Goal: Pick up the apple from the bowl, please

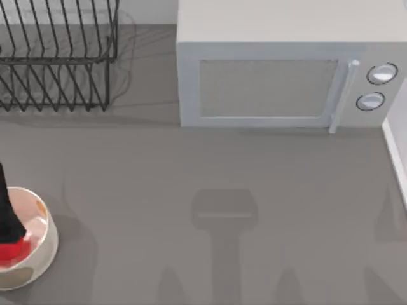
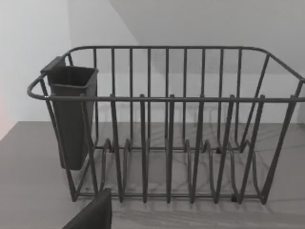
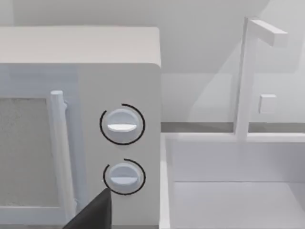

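Apple [image 1: 14, 251] sits inside bowl [image 1: 44, 251], rounded, under left pincer [image 1: 9, 222].

A bright red apple [image 1: 14, 251] sits in a glossy cream-white bowl [image 1: 46, 249] with a pale beige inside, on a plain grey counter [image 1: 191, 190] that also carries a dark grey wire rack [image 1: 57, 57] and a pale grey-white microwave [image 1: 280, 70] with a finely speckled door panel.
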Controlling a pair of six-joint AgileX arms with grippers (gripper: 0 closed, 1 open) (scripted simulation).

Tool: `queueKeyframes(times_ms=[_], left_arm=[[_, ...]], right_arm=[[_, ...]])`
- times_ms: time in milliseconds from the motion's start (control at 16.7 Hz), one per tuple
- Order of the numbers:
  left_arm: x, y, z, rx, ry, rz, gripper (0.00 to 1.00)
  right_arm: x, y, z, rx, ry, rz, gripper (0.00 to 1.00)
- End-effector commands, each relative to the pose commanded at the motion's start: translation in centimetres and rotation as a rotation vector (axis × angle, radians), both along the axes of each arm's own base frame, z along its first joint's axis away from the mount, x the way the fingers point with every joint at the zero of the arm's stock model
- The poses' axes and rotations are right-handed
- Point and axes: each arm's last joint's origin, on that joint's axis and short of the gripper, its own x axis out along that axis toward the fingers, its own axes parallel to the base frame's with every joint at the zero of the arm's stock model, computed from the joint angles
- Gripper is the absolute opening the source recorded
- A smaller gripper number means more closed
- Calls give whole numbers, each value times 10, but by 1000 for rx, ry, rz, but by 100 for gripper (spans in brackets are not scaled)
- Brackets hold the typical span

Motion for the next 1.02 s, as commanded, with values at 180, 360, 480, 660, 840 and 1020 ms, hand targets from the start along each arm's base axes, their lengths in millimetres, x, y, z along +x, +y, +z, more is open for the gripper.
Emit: queueKeyframes(times_ms=[180, 360, 480, 660, 840, 1020], left_arm=[[0, 0, 0, 0, 0, 0, 100], [0, 0, 0, 0, 0, 0, 100], [0, 0, 0, 0, 0, 0, 100], [0, 0, 0, 0, 0, 0, 100], [0, 0, 0, 0, 0, 0, 100], [0, 0, 2, 1, 14, 1, 100]], right_arm=[[0, 0, 0, 0, 0, 0, 100], [0, 0, 0, 0, 0, 0, 100], [0, 0, 0, 0, 0, 0, 100], [0, 0, 0, 0, 0, 0, 100], [0, 0, 0, 0, 0, 0, 100], [0, 0, 0, 0, 0, 0, 100]])
